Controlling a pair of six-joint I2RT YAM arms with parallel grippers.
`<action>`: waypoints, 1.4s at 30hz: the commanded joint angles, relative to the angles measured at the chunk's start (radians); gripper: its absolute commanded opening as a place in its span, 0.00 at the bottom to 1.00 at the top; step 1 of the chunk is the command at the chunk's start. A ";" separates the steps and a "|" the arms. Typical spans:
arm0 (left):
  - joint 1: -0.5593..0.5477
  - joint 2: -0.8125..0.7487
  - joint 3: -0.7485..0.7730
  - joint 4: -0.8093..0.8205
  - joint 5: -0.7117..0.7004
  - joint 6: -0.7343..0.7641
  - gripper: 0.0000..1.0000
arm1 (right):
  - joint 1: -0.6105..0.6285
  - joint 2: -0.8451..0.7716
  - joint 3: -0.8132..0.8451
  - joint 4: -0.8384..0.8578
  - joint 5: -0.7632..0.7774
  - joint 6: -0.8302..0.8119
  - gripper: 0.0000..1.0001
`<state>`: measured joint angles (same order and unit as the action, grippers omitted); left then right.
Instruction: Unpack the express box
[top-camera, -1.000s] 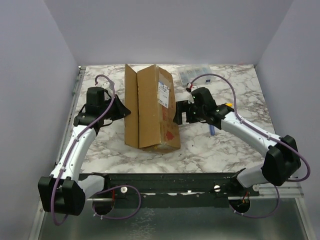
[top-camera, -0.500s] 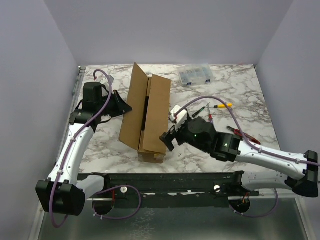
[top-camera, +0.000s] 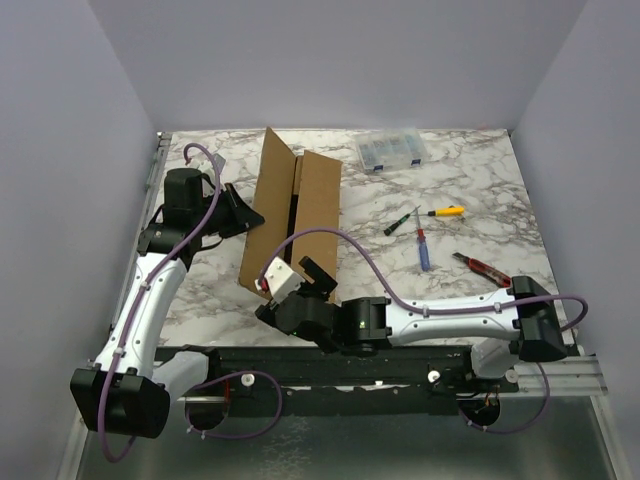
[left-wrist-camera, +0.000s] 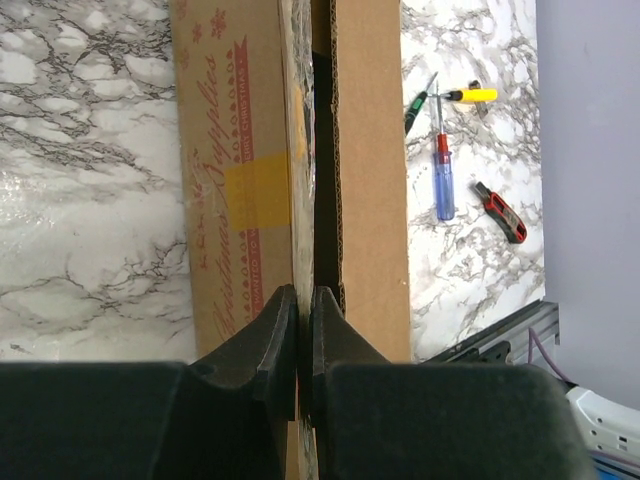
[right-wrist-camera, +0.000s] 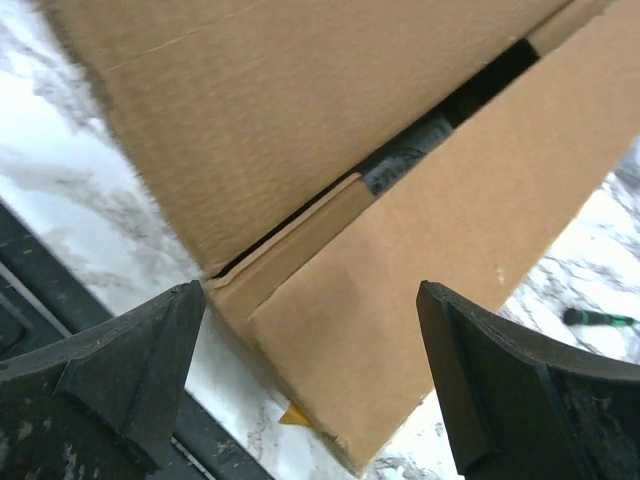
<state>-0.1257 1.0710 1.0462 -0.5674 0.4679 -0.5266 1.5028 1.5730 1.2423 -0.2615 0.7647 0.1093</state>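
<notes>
The express box (top-camera: 315, 215), a long brown carton, lies lengthwise on the marble table with its top seam split open. Its left flap (top-camera: 262, 205) stands up, and my left gripper (top-camera: 252, 217) is shut on that flap's edge. In the left wrist view the two pads of the left gripper (left-wrist-camera: 304, 300) pinch the thin cardboard of the express box (left-wrist-camera: 370, 180). My right gripper (top-camera: 295, 290) hangs open at the box's near end. Its fingers stand wide on either side of the box's corner (right-wrist-camera: 330, 330) without touching it. Something dark (right-wrist-camera: 405, 152) shows through the gap between the flaps.
A clear plastic organiser case (top-camera: 392, 148) sits at the back right. Right of the box lie a green screwdriver (top-camera: 397, 222), a yellow-handled one (top-camera: 445, 211), a blue one (top-camera: 424, 250) and a red and black cutter (top-camera: 480, 267). The table's dark front rail (top-camera: 400, 365) runs just on the near side of my right wrist.
My right arm has swung from the box's right side round to its near end, low by the front edge. The box has turned slightly. The left gripper keeps hold of the flap.
</notes>
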 joint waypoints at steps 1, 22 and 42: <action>-0.001 -0.023 -0.005 0.063 0.036 -0.002 0.00 | -0.013 0.051 0.068 -0.111 0.167 0.047 0.98; -0.002 -0.012 -0.010 0.048 -0.001 0.060 0.00 | -0.041 -0.032 0.118 -0.591 0.417 0.569 0.74; -0.001 0.045 -0.005 0.035 -0.058 0.128 0.00 | -0.244 -0.582 -0.402 -0.155 -0.130 0.845 0.77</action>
<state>-0.1272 1.1000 1.0328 -0.5529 0.4377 -0.4461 1.3293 0.9993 0.8242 -0.4698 0.7914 0.9478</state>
